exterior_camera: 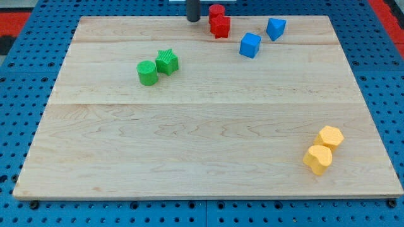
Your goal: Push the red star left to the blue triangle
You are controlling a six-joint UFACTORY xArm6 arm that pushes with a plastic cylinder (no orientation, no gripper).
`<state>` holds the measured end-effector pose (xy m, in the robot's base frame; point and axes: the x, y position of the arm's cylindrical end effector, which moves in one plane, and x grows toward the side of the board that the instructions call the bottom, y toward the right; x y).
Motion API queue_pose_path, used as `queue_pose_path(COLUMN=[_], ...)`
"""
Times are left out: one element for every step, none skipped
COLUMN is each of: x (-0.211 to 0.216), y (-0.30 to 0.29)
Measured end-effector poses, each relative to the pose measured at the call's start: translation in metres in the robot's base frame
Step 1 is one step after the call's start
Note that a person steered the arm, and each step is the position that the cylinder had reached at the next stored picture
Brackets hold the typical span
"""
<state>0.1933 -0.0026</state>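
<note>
Rod only, no pincer fitted; tip [192, 19] at view's top, just left of red star [220, 26]. Star sits near top edge, well apart from blue triangle [276, 28] w/ blue cube [250, 45] nearby. Push not yet made.

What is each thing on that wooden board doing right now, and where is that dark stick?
my tip: at the view's top edge, just left of the red blocks, apart from them.
red star: flat, touching the red cylinder.
red cylinder: upright, just above the star.
blue cube: alone, right of the star.
blue triangle: resting apart from the cube.
green star and green cylinder: touching.
yellow blocks: paired, lower right.
</note>
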Motion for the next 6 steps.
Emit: queue_pose_path(x=[0.002, 0.018, 0.018, 0.042, 0.061, 0.061], y=[0.048, 0.057, 0.018, 0.005, 0.045, 0.132])
